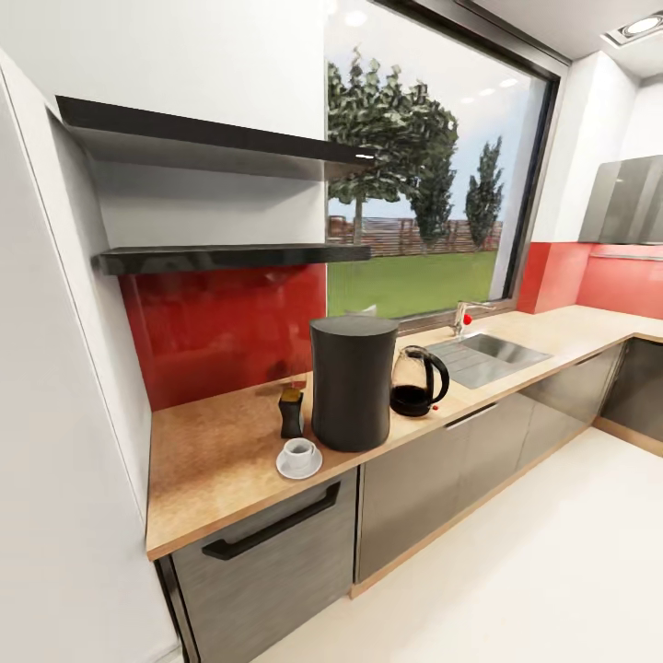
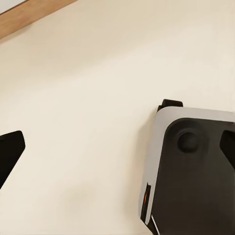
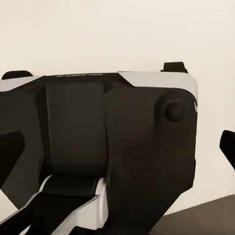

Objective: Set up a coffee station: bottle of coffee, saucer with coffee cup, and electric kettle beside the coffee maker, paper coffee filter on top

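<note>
Both hands hung spread and empty: the left hand [image 2: 117,149] over pale floor [image 2: 88,98] beside the robot's base [image 2: 196,171], the right hand [image 3: 117,147] above it. On the light-wood bench [image 1: 212,460] stood the coffee maker [image 1: 352,382], the bottle of coffee [image 1: 291,412] just left, the electric kettle [image 1: 419,381] just right, and the coffee cup [image 1: 298,451] on its saucer [image 1: 299,465] in front.

- The left claw [image 2: 117,147] hangs over a pale cream floor [image 2: 88,98], its dark fingertips [image 2: 10,149] spread wide apart at opposite edges.
- The robot's grey-and-black base [image 2: 196,176] sits below.
- A light-wood strip [image 2: 29,17] crosses one corner.
</note>
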Tool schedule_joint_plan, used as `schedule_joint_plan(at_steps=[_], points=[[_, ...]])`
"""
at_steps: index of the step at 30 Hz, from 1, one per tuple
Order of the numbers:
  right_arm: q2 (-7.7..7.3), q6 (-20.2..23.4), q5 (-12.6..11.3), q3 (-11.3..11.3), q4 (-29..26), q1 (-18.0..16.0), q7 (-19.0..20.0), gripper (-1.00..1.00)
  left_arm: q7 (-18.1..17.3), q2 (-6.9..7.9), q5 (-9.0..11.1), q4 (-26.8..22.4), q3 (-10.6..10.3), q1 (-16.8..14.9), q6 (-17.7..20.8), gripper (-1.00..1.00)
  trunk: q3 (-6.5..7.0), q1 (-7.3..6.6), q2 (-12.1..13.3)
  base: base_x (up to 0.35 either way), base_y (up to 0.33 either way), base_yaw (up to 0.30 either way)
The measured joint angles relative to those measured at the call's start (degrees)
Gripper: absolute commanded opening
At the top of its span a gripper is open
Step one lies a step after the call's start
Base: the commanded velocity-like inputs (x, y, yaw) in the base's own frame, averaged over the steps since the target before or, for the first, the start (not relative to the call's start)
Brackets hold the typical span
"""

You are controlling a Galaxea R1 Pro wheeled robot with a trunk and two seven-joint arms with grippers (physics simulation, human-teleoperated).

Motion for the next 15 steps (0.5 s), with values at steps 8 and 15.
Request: schedule_joint_plan(at_steps=[8, 15], points=[[-0.15, -0.1, 0.0, 0.0, 0.0, 0.1, -3.2, 1.0, 5.8, 0.0, 0.1, 0.0, 0.0, 0.0, 1.7, 1.0, 0.0, 0.0, 0.0, 0.0, 0.0, 0.0], [-0.41, -0.6, -0.3, -0.1, -0.2, 0.1, -3.3, 1.0, 6.3, -0.06, 0.1, 0.0, 0.1, 0.0, 2.5, 1.0, 0.0, 0.0, 0.0, 0.0, 0.0, 0.0]])
